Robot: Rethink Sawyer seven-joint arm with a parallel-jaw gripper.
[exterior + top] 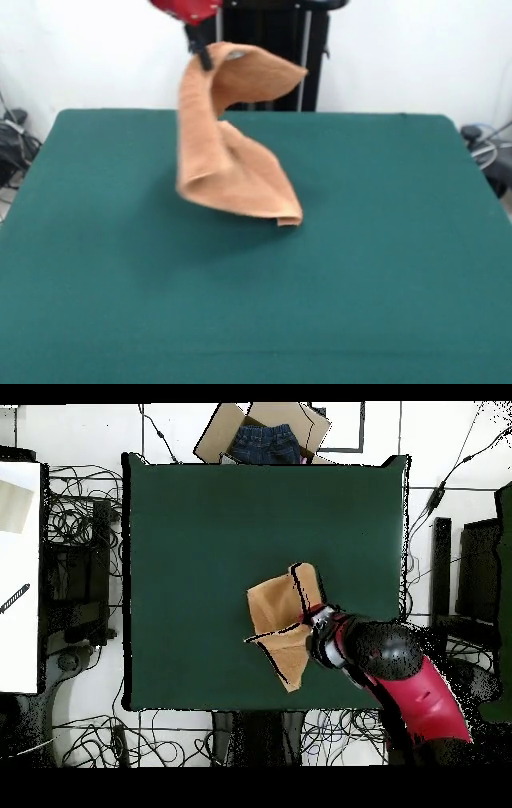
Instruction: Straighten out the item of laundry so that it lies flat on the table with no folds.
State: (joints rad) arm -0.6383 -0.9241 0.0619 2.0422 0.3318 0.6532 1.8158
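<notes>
The towel [228, 152] hangs folded below the jaws, pinched by its top edge at a point left of a flap that curls out to the right. Its lowest corner seems to brush the green tabletop [384, 264], though contact is hard to confirm. The jaws of the gripper [205, 56] are pressed together on the cloth. Overhead, the red arm [415, 684] reaches in beside the crumpled towel [280, 624].
</notes>
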